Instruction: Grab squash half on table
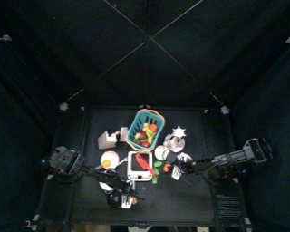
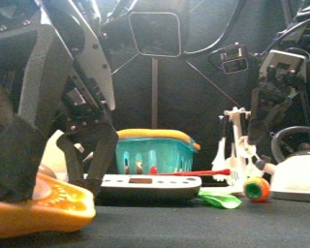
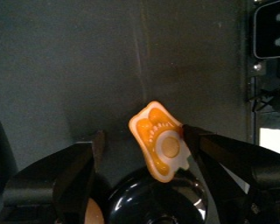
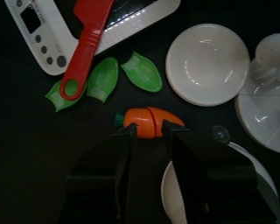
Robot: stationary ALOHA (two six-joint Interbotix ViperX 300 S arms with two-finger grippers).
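Note:
The squash half (image 3: 160, 143), orange-rimmed with a pale yellow face, lies on the black table (image 3: 73, 70). My left gripper (image 3: 143, 147) is open, one jaw on each side of the piece and neither touching it. In the front view the squash half (image 2: 42, 208) sits large at the near left, with the left arm standing over it. My right gripper (image 4: 166, 144) hangs at the table's right side with its jaws open, holding nothing. A small orange-and-green piece (image 4: 146, 122) lies on the table just past its tips.
A teal basket (image 2: 158, 155) of produce stands at mid-table. In front of it lies a white toy cooktop with a red spatula (image 4: 84, 44). Green pieces (image 4: 119, 74), a white bowl (image 4: 206, 61) and a white kettle (image 2: 300, 174) crowd the right side.

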